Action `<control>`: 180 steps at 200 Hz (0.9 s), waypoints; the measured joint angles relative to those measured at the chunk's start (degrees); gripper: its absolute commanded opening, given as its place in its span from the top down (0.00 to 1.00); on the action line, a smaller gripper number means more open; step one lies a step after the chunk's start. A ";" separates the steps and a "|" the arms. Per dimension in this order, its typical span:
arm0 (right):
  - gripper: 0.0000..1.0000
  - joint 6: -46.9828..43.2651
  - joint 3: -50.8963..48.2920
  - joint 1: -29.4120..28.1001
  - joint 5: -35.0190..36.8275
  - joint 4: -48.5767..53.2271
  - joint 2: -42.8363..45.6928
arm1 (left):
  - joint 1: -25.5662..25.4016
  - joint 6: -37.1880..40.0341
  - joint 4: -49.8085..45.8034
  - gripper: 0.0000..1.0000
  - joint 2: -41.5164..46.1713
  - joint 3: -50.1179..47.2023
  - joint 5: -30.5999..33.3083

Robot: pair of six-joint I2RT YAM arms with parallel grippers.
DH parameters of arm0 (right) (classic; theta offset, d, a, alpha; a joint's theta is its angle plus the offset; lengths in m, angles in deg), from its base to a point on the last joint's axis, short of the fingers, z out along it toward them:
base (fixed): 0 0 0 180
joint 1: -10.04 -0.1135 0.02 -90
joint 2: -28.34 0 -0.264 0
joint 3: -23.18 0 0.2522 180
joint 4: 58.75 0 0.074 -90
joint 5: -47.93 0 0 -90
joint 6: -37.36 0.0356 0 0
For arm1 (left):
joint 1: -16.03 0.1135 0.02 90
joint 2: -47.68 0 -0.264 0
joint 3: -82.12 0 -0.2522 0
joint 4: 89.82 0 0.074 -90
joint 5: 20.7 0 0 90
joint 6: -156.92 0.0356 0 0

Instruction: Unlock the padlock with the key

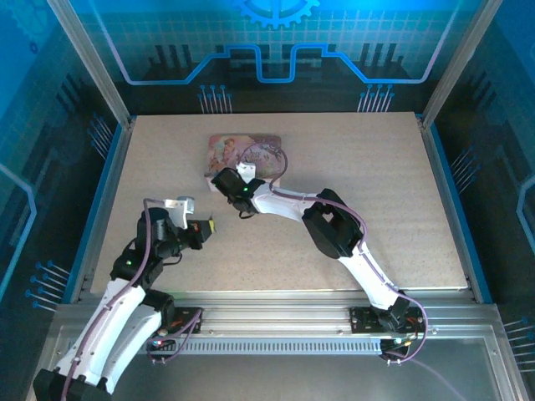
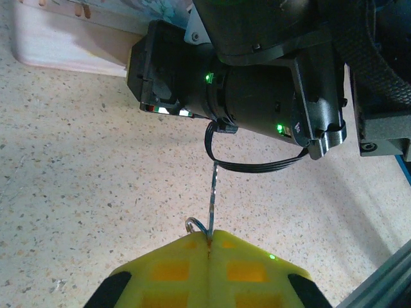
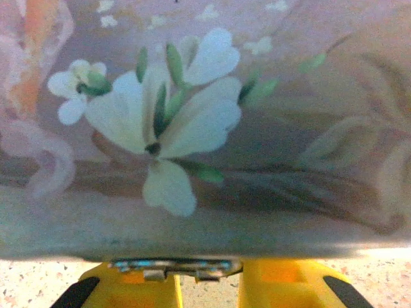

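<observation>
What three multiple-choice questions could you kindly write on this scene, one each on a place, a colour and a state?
1. Where is the right hand? A) at the box's near side B) at the table's right rim C) above its own base
2. What colour are the left hand's fingers? A) red B) yellow C) white
3. How is the left hand? A) open, empty B) shut on the key C) shut on the box

Answers: A, the box's flowered wall stands right before it; B, its wrist view shows yellow; B, the key sticks out from between the closed fingers.
</observation>
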 measured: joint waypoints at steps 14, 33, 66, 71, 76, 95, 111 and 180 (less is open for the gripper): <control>0.91 -1.53 -1.81 0.22 -0.48 -0.48 1.22 | 0.04 0.00 0.87 1.00 -1.29 -0.02 -1.33; 0.92 -3.74 -4.37 0.94 -2.51 -0.15 3.32 | 0.04 0.00 2.54 1.00 -3.52 -0.04 -3.58; 0.94 -7.50 -9.01 2.93 -8.63 0.42 7.58 | -0.04 0.13 5.55 1.00 -8.87 -0.04 -7.54; 0.94 -7.87 -9.35 3.26 -9.73 0.57 8.07 | -0.17 0.15 5.81 1.00 -9.57 -0.04 -7.76; 0.94 -8.28 -9.62 3.65 -11.06 0.76 8.57 | -0.39 0.24 6.16 1.00 -10.43 -0.04 -7.91; 0.96 -9.53 -9.86 5.03 -16.24 1.33 9.99 | -1.64 1.01 7.89 1.00 -12.87 -0.04 -7.96; 0.96 -10.43 -9.88 6.05 -20.35 1.70 10.97 | -2.45 1.73 10.78 1.00 -14.64 -0.07 -8.09; 0.97 -13.46 -9.86 8.48 -36.33 5.40 13.11 | -4.39 2.05 28.33 1.00 -21.97 -4.42 -9.14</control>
